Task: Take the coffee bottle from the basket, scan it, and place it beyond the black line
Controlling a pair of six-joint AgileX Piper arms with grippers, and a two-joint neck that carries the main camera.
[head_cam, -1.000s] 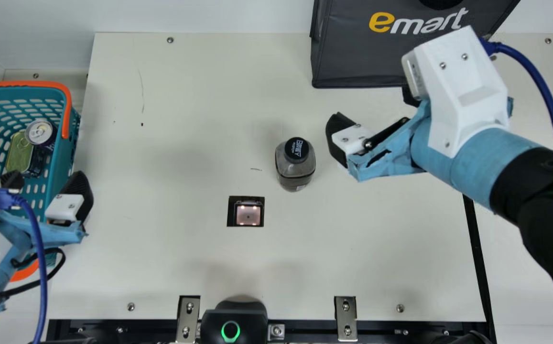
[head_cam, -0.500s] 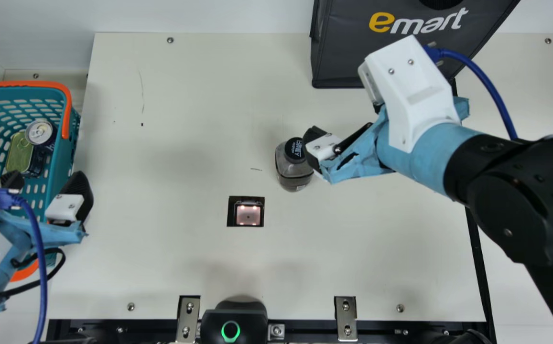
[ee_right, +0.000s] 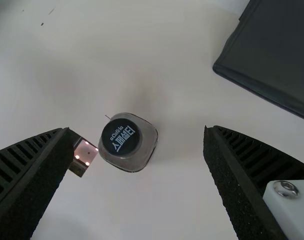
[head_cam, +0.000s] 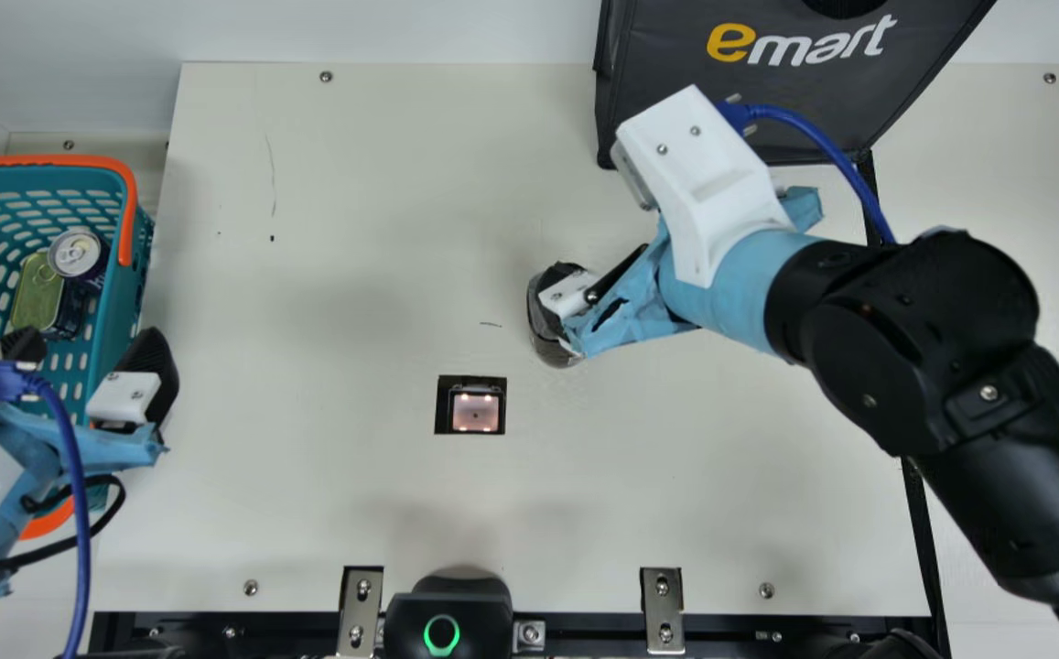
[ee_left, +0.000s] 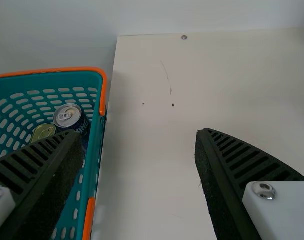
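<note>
My right gripper [head_cam: 564, 291] is over the coffee bottle [head_cam: 549, 344] in the main view, covering much of it. From the right wrist, the bottle [ee_right: 148, 140] stands upright, its dark cap facing the camera, in front of the open right gripper [ee_right: 138, 131]; neither finger visibly grips it. My left gripper [head_cam: 88, 348] stands open by the basket [head_cam: 113, 302], as the left wrist view shows: one finger of this gripper [ee_left: 137, 134] is over the basket [ee_left: 96, 145], the other over the table. The black line [head_cam: 919, 513] runs down the table's right side.
A lit scanner window [head_cam: 475, 412] is set in the table [head_cam: 337, 494], just nearer and left of the bottle. A can [head_cam: 76, 252] and a green tin [head_cam: 35, 293] lie in the basket. A dark bag [head_cam: 666, 91] stands at the back right.
My right arm has swung left across the table, bringing its gripper from beside the bottle to over it. Left arm, bottle and basket have kept their places.
</note>
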